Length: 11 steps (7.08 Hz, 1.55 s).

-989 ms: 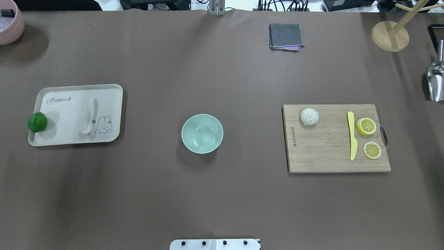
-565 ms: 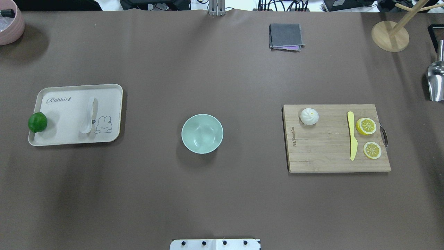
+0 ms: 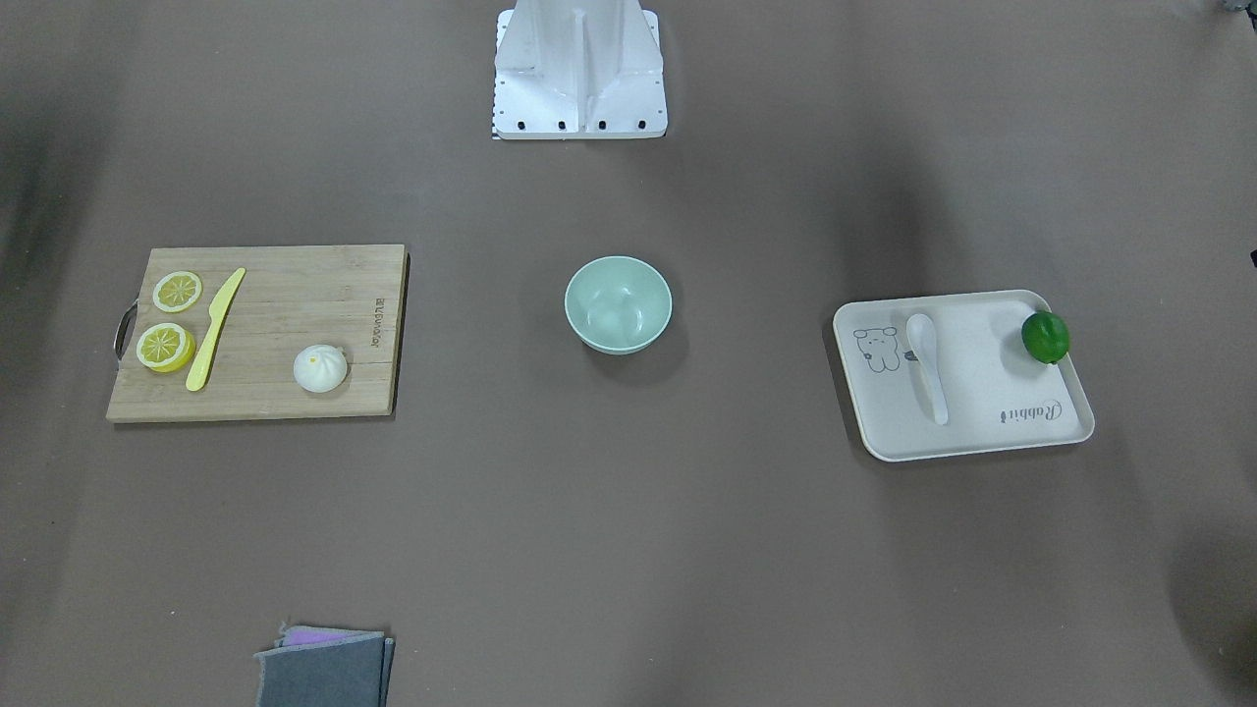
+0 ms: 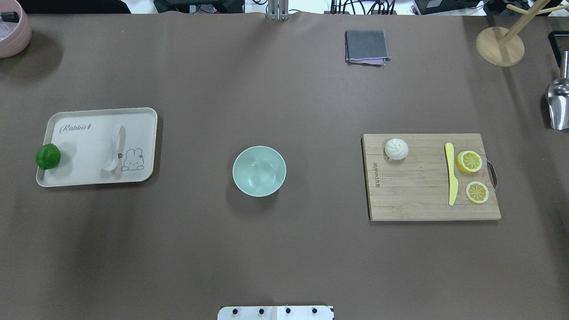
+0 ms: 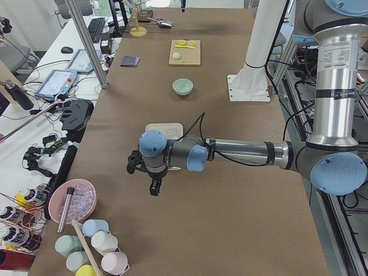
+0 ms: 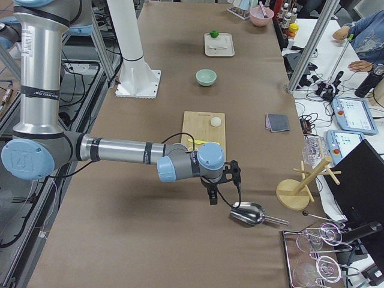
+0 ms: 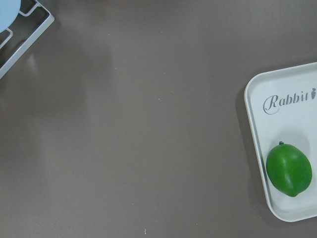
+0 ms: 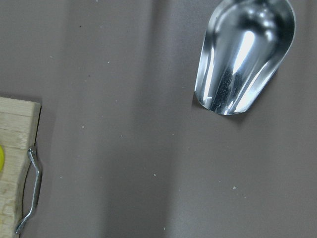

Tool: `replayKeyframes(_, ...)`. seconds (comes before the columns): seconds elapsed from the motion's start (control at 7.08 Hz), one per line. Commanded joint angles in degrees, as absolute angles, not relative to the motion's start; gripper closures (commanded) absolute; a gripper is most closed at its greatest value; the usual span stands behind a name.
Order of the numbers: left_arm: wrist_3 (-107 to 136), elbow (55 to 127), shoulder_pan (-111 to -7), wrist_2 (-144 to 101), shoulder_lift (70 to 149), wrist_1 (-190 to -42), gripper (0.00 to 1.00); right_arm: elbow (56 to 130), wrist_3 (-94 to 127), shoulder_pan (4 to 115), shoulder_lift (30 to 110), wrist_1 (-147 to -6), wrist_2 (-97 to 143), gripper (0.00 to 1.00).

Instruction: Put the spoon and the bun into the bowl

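Observation:
The white spoon (image 4: 113,149) lies on a cream tray (image 4: 66,178) at the left, scoop toward me; it also shows in the front view (image 3: 926,363). The white bun (image 4: 396,149) sits on a wooden cutting board (image 4: 418,204) at the right. The mint-green bowl (image 4: 259,171) stands empty at the middle of the table. My left gripper (image 5: 154,188) shows only in the left side view, above the table beyond the tray's outer end. My right gripper (image 6: 211,198) shows only in the right side view, beyond the board, near a metal scoop (image 6: 247,213). I cannot tell whether either is open or shut.
A green lime (image 4: 48,156) sits at the tray's left edge. A yellow knife (image 4: 451,173) and two lemon slices (image 4: 469,161) lie on the board. A folded grey cloth (image 4: 366,46), a wooden stand (image 4: 499,46) and a pink bowl (image 4: 13,31) are at the far side.

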<state>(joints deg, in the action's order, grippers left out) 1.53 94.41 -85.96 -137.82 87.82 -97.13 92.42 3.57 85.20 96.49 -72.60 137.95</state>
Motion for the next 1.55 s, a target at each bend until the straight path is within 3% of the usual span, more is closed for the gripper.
replayKeyframes(0.0, 1.84, 94.57, -85.96, -137.9, 87.37, -97.21, 0.02, 92.2, 3.52, 85.17, 96.94, -69.79, 136.68, 0.0)
replayKeyframes(0.57, 1.76, 94.48, -85.87, -138.08, 87.8, -97.47, 0.02, 91.76, 4.39, 84.82, 97.2, -63.41, 137.63, 0.0)
replayKeyframes(0.85, 3.76, 94.57, -82.46, -138.78, 87.98, -106.02, 0.02, 92.71, 11.28, 82.81, 97.21, -62.49, 140.87, 0.0)
replayKeyframes(1.41, 32.89, 96.42, -66.06, -132.14, 96.74, -109.69, 0.03, 96.58, 38.47, 69.64, 96.07, -47.65, 137.83, 0.0)
